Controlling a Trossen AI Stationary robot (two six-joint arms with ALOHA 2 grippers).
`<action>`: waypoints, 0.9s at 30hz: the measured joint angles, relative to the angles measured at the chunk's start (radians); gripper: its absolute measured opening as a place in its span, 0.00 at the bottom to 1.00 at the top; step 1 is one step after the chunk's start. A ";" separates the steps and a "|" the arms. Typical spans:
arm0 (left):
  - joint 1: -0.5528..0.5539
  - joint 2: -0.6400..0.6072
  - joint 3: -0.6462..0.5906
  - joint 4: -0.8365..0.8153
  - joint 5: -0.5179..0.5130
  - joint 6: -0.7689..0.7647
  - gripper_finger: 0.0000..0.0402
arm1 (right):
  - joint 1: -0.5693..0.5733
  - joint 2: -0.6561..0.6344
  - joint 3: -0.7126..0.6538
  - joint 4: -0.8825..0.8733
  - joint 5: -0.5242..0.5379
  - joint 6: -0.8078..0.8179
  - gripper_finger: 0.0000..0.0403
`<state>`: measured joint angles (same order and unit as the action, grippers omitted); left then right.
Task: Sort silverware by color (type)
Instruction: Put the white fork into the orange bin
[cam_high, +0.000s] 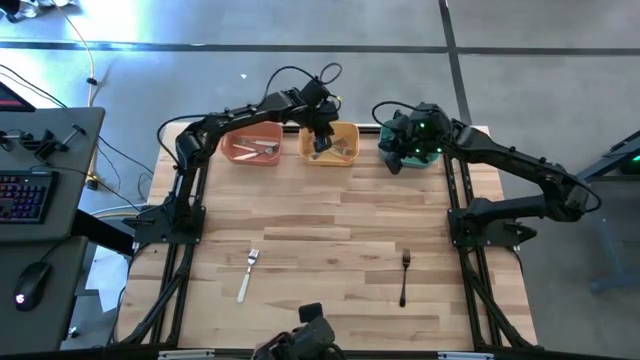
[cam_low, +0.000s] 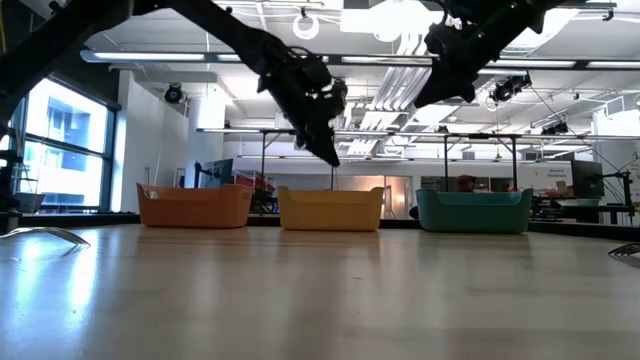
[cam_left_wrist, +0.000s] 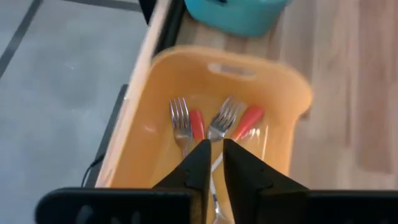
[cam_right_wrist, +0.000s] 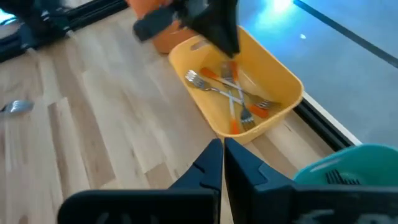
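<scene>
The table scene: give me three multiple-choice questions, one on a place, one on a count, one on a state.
1. The left gripper hangs over which bin? A orange bin B yellow bin C teal bin
2. How many forks lie on the bare table? A two B four C none
3. The right gripper is: A wide open B holding a fork C shut, empty

B: the high view shows it above the yellow bin.
A: a white-handled fork and a black-handled fork.
C: its fingers meet with nothing between.

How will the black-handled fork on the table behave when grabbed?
The black-handled fork looks rigid: metal tines, slim straight handle. It lies flat on the table, so pinching it may be fiddly. Probably light, likely to slide if nudged.
</scene>
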<state>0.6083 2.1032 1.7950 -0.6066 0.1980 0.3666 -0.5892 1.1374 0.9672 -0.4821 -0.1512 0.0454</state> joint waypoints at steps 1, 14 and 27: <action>0.000 -0.016 0.000 0.000 0.000 -0.026 0.06 | -0.002 0.000 0.000 0.000 -0.014 -0.020 0.00; -0.053 -0.135 0.001 -0.265 -0.004 -0.274 0.00 | -0.115 0.000 0.000 -0.047 -0.214 -0.228 0.00; -0.256 -0.220 -0.222 -0.214 -0.139 -0.608 0.00 | -0.184 0.002 0.000 -0.060 -0.383 -0.365 0.00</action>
<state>0.3526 1.8828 1.5730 -0.8205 0.0586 -0.2417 -0.7731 1.1389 0.9672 -0.5419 -0.5340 -0.3192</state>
